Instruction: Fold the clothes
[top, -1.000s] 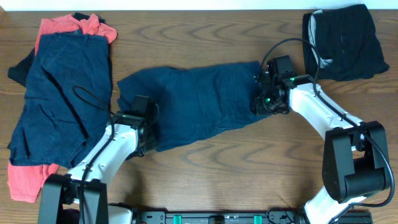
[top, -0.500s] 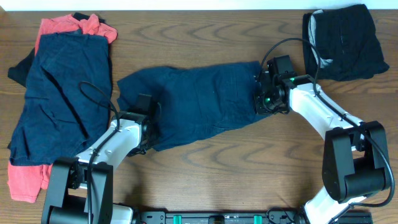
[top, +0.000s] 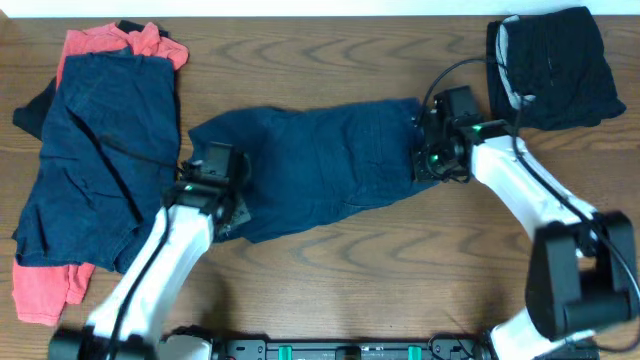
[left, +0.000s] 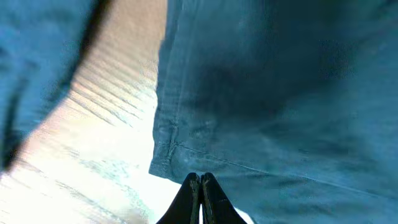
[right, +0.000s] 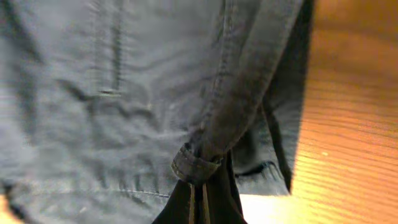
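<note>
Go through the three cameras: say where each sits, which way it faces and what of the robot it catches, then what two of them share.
Overhead: fixed above the table, looking straight down; both arms show, left gripper and right gripper at opposite ends of the navy shorts.
Left wrist: on the left arm, looking along its shut fingers at the shorts' hem and wood.
Right wrist: on the right arm, looking along its shut fingers at the waistband.
Shared: both wrist views show those shorts.
</note>
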